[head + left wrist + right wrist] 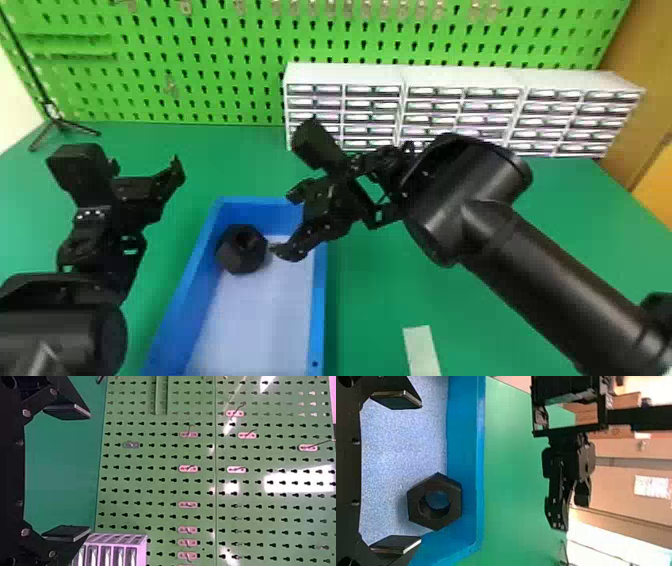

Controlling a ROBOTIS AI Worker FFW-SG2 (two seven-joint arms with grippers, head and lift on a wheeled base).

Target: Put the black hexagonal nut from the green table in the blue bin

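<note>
The black hexagonal nut point(235, 259) rests inside the blue bin point(319, 305), in its far left corner against the left wall. Over the bin's far right part hangs my right gripper point(286, 221), open and holding nothing, just right of the nut. In the right wrist view, the nut point(431, 482) shows its round hole between and beyond the open fingers of the right gripper point(420, 472), beside the bin wall point(463, 447). My left gripper point(145, 169) is raised left of the bin. The left wrist view shows that left gripper point(90, 473) open, with nothing held.
White drawer cabinets point(345, 75) stand at the back of the green table point(500, 300), before a green pegboard point(225, 80). A black tripod stand point(57, 120) is at the back left. A pale strip point(421, 350) lies right of the bin.
</note>
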